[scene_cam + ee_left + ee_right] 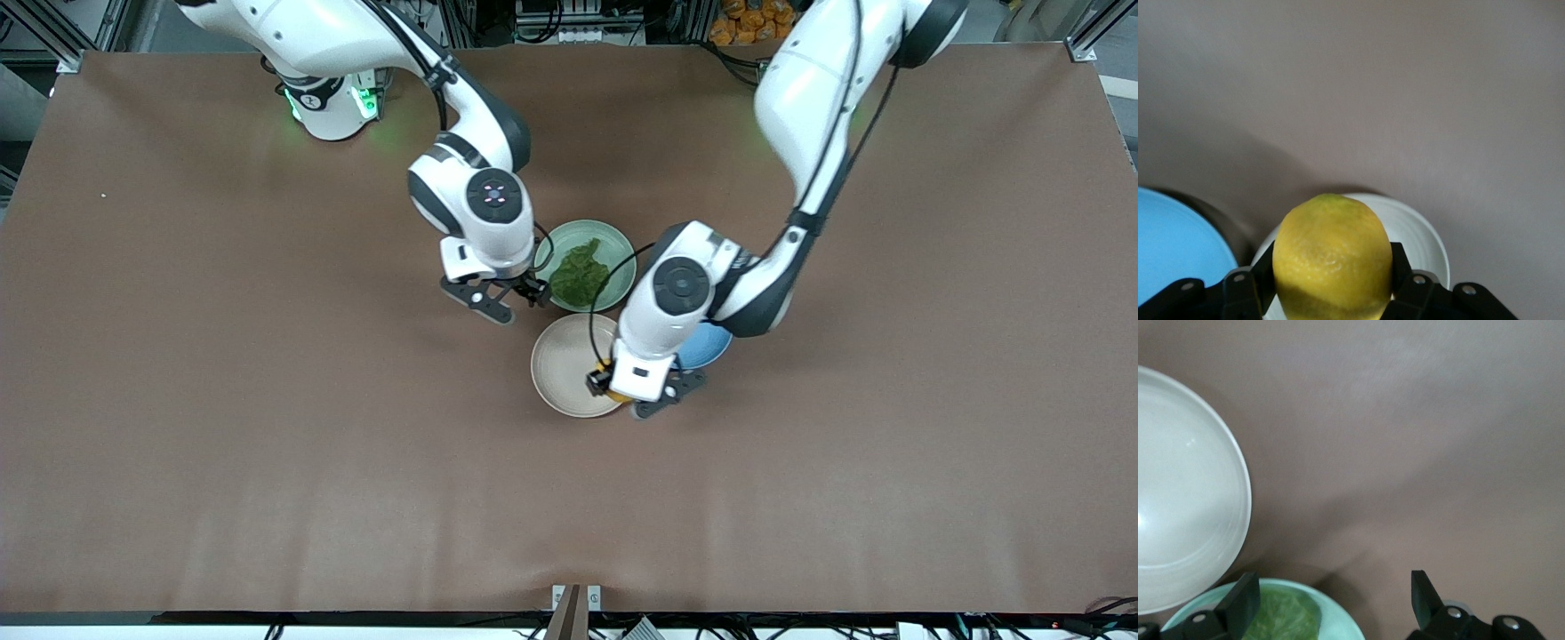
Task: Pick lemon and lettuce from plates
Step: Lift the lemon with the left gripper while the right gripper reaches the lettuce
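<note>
Left gripper (1331, 293) clamps lemon (1333, 257) over beige plate (560, 364), frame centre. Right gripper (1331, 600) spread wide at mint plate (622, 258) rim; lettuce (580, 271) lies there, likely limp, light: pinch crinkled edge.

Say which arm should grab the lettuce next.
Right. Its claw hangs open at the mint plate's rim beside the lettuce; the left claw is shut on the lemon over the beige plate.
</note>
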You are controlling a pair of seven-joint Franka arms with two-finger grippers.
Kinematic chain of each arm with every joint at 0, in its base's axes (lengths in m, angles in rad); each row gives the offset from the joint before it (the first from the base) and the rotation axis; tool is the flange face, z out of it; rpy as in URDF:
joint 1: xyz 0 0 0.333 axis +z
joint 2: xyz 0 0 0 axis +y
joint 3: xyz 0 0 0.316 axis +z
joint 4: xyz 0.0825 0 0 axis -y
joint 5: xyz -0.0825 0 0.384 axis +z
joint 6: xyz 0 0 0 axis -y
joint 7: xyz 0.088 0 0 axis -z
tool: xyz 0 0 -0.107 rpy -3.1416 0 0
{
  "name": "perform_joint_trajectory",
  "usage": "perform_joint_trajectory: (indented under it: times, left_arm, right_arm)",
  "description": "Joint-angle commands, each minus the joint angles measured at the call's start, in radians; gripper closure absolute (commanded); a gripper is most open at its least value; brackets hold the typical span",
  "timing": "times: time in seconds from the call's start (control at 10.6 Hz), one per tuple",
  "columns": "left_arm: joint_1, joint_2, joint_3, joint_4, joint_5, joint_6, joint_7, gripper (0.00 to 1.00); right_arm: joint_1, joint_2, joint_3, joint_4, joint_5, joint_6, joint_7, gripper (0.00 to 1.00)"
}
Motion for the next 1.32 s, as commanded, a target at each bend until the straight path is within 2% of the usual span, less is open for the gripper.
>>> perform_joint_trajectory:
  times: [0.0,0.19,0.38,0.76,0.95,1.14,1.23]
  left_arm:
    - [0.094,-0.114,-0.002,-0.032,0.027,-0.098,0.161,1.0]
    - [0.18,-0.16,-0.002,-0.045,0.026,-0.162,0.357,1.0]
    - [0.283,-0.179,-0.004,-0.067,0.026,-0.228,0.555,1.0]
    - [0.475,-0.16,-0.005,-0.119,0.026,-0.235,0.942,1.0]
    - [0.501,-0.137,-0.001,-0.136,0.03,-0.232,0.993,1.0]
    - [0.532,-0.108,-0.002,-0.139,0.157,-0.225,1.042,1.0]
    - [0.558,-0.104,-0.004,-0.159,0.171,-0.21,1.053,1.0]
  right_arm:
    - [-0.005,0.112,0.089,0.086,-0.121,-0.004,0.146,0.0]
    - [0.018,0.137,0.106,0.101,-0.126,0.006,0.17,0.0]
    - [0.035,0.161,0.111,0.101,-0.127,0.08,0.205,0.0]
    - [0.049,0.201,0.12,0.101,-0.126,0.154,0.231,0.0]
    - [0.049,0.223,0.131,0.1,-0.127,0.167,0.237,0.0]
    - [0.052,0.243,0.143,0.1,-0.154,0.181,0.268,0.0]
    - [0.052,0.252,0.146,0.095,-0.197,0.21,0.313,0.0]
